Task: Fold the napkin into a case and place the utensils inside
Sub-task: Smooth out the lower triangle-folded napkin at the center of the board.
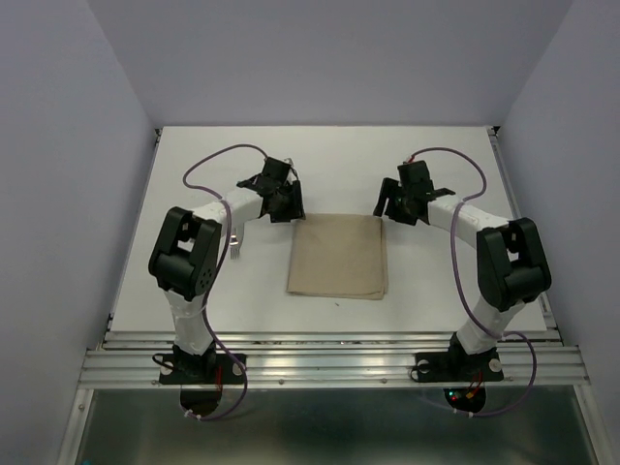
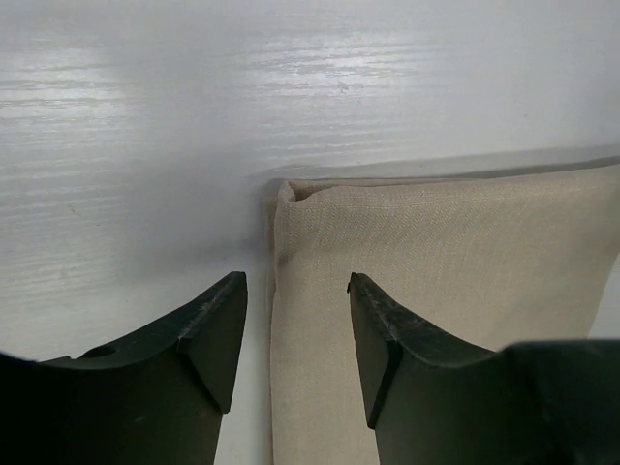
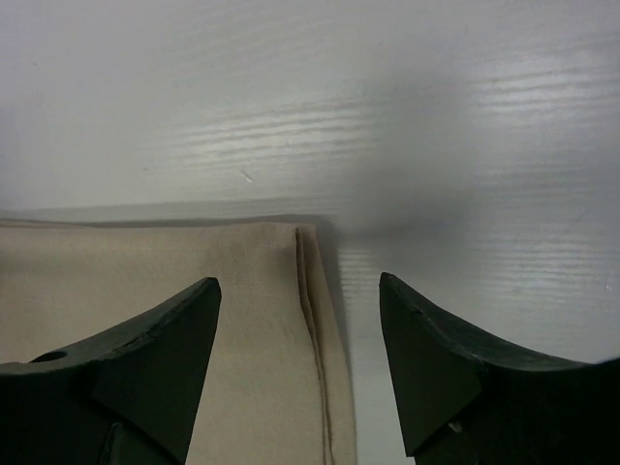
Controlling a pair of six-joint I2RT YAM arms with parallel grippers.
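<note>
The napkin (image 1: 338, 256) lies flat in the middle of the table, a beige folded rectangle with layered edges. My left gripper (image 1: 284, 201) hovers at its far left corner, jaws open and astride the cloth's left edge (image 2: 295, 281), holding nothing. My right gripper (image 1: 395, 205) stands open at the far right corner, with the napkin's (image 3: 145, 291) doubled right edge between its fingers (image 3: 298, 281) and not pinched. A silver fork (image 1: 234, 254) of the utensils peeks out beside the left arm, mostly hidden by it. No narrow case shape shows.
The white table (image 1: 194, 174) is bordered by pale walls at the back and sides. An aluminium rail (image 1: 329, 363) runs along the near edge where both arm bases stand. Purple cables loop off each arm.
</note>
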